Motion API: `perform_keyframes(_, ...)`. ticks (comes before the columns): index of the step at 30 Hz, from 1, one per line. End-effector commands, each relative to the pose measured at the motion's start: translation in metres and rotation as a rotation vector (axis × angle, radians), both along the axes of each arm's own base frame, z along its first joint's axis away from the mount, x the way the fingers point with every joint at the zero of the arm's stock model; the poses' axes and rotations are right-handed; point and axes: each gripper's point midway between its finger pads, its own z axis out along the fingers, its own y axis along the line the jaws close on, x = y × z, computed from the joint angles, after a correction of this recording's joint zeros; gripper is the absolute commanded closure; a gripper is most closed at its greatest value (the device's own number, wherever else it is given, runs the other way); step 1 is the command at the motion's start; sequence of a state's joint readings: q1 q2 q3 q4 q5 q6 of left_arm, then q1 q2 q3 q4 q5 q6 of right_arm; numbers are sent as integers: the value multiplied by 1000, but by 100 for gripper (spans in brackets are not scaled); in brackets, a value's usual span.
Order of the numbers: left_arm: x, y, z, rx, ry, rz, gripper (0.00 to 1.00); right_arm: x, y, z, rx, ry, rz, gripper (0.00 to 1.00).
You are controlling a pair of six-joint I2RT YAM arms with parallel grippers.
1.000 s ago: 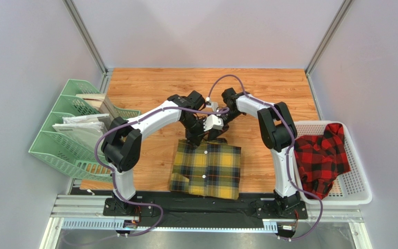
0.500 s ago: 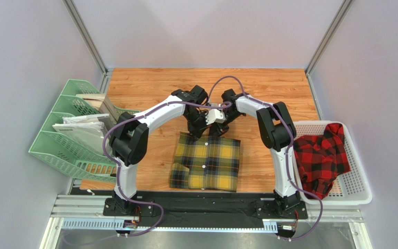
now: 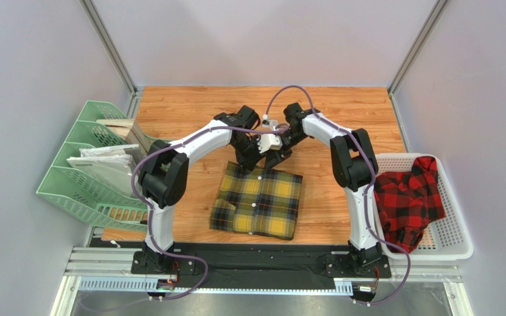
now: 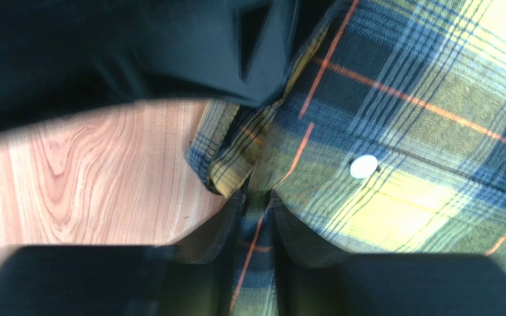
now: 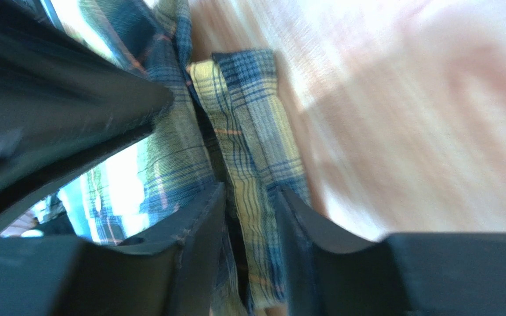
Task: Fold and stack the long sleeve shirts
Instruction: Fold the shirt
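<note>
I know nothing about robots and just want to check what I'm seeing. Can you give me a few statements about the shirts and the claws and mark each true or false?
1. The yellow shirt lies folded on the table. True.
2. The red shirt is stacked on top of it. False: it lies crumpled in the white basket on the right.
3. The left gripper and the right gripper each have yellow plaid cloth between their fingers. True.
4. The green trays stand beside the basket. False: they are on the opposite side, at the left.
</note>
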State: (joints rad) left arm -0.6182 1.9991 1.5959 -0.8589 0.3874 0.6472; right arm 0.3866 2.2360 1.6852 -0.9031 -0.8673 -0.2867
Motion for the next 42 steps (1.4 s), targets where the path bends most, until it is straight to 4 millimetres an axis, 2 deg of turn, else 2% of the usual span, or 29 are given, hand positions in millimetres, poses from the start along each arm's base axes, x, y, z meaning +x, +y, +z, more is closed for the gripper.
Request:
perform_keyframes(1, 17, 5, 39, -148, 18, 59, 63, 29, -26, 36, -1, -90, -29, 52)
perform_keyframes(3, 9, 9, 57, -199, 61, 55, 55, 30, -38, 52, 1, -106, -46, 46)
perform_keyframes(5, 3, 20, 66, -212, 102, 85, 49, 24, -55, 66, -4, -109, -68, 38)
perform_keyframes(7, -3, 27, 69, -225, 134, 92, 44, 17, -68, 75, 3, -99, -82, 32)
perform_keyframes(8, -7, 30, 67, -213, 143, 95, 43, 5, -72, 73, -1, -71, -83, 32)
perform_keyframes(9, -11, 32, 62, -202, 153, 92, 42, -2, -73, 83, 9, -87, -81, 30)
perform_keyframes(11, -11, 37, 56, -185, 154, 98, 40, -17, -75, 86, 19, -72, -71, 21)
perform_keyframes(12, -12, 40, 50, -176, 166, 104, 39, -30, -77, 84, 18, -51, -73, 21)
perform_keyframes(14, -10, 44, 38, -139, 167, 106, 38, -39, -76, 75, -11, -44, -64, 18)
perform_keyframes(15, -8, 46, 33, -129, 170, 113, 37, -47, -80, 62, -53, -30, -56, 18)
perform_keyframes(18, -2, 54, 15, -93, 199, 146, 37, -47, -81, 42, -104, -66, -49, 19)
perform_keyframes(20, 1, 57, 3, -70, 215, 173, 37, -42, -85, 26, -152, -69, -56, 23)
perform_keyframes(22, 5, 60, -5, -57, 233, 197, 39, -34, -91, 16, -201, -86, -63, 40)
perform_keyframes(23, 10, 63, -8, -42, 228, 219, 45, -31, -93, 9, -219, -84, -66, 50)
perform_keyframes(24, 12, 64, -11, -32, 228, 234, 50, -26, -97, 4, -257, -93, -89, 69)
perform_keyframes(25, 16, 65, -18, -11, 234, 257, 58, -14, -96, 1, -256, -133, -100, 76)
perform_keyframes(26, 26, 66, -17, 1, 225, 301, 76, -7, -98, -6, -279, -143, -113, 83)
perform_keyframes(27, 29, 67, -23, 10, 242, 316, 83, 4, -96, -10, -282, -168, -126, 94)
perform_keyframes(28, 32, 66, -25, 13, 245, 332, 90, 11, -95, -11, -285, -168, -137, 99)
perform_keyframes(29, 42, 67, -23, 14, 223, 351, 100, 28, -91, -14, -288, -180, -148, 100)
perform_keyframes(32, 60, 70, -26, 18, 197, 378, 100, 57, -85, -9, -288, -218, -187, 100)
perform_keyframes(36, 81, 81, -28, 26, 142, 405, 100, 78, -86, -12, -313, -243, -224, 100)
perform_keyframes(38, 90, 82, -21, 8, 123, 418, 100, 82, -86, -7, -311, -253, -231, 92)
perform_keyframes(39, 94, 85, -12, -11, 116, 430, 96, 85, -88, 0, -310, -257, -236, 76)
perform_keyframes(40, 92, 80, -2, -52, 131, 427, 80, 87, -88, 12, -303, -273, -240, 68)
perform_keyframes(41, 89, 79, 7, -83, 134, 428, 70, 88, -89, 22, -288, -278, -248, 60)
perform_keyframes(42, 89, 79, 35, -137, 96, 433, 62, 91, -96, 34, -276, -283, -271, 45)
